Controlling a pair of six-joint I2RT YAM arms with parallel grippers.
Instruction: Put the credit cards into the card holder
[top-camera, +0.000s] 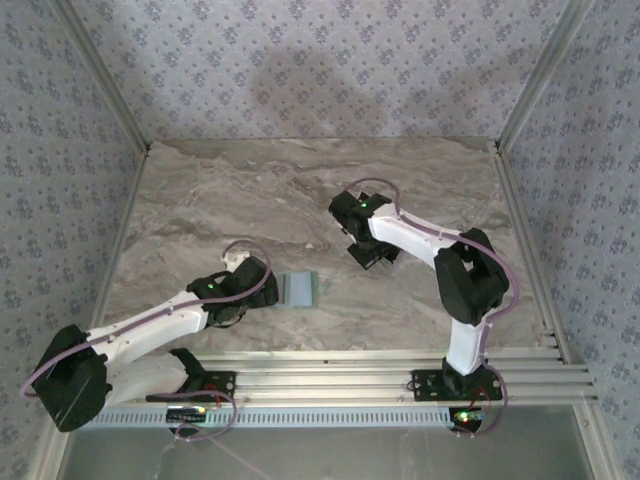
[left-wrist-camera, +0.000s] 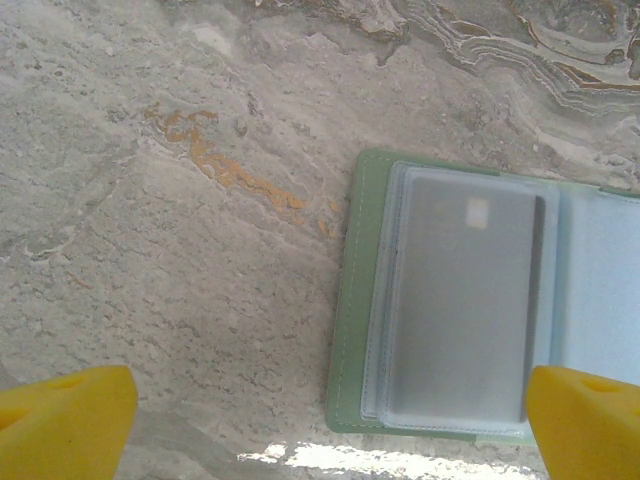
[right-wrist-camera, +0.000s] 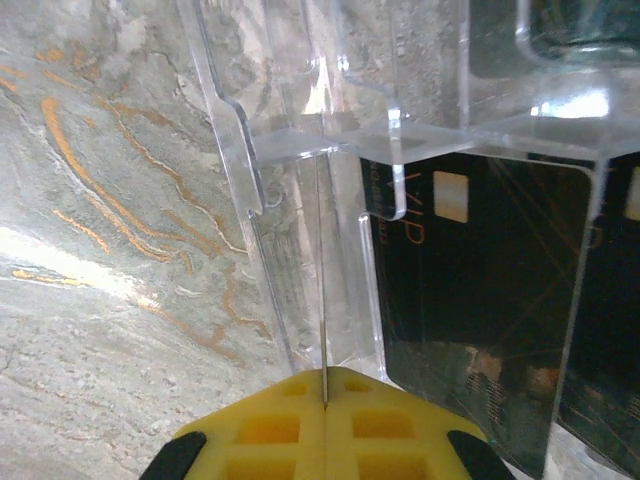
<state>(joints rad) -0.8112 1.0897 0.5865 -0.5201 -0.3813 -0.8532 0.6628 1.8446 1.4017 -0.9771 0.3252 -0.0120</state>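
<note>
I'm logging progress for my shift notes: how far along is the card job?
Done: one card already sits in the open green holder's sleeve. In hand: the right gripper is shut on what looks like a second card, edge-on, at the clear stand. Still to go: at least two black cards in the stand; left gripper open.

the card holder (top-camera: 298, 289) lies flat on the marble counter (top-camera: 250, 190), a small grey-green rectangle near the front edge, left of centre. the left gripper (top-camera: 266, 292) sits low just beside its left side, at the end of a white arm that reaches in from the lower left corner. the right gripper (top-camera: 366, 256) is well apart from the holder, farther back and to the right, pointing down at the counter. a metal rail (top-camera: 380, 365) runs along the near edge, and patterned walls enclose the other three sides.
</note>
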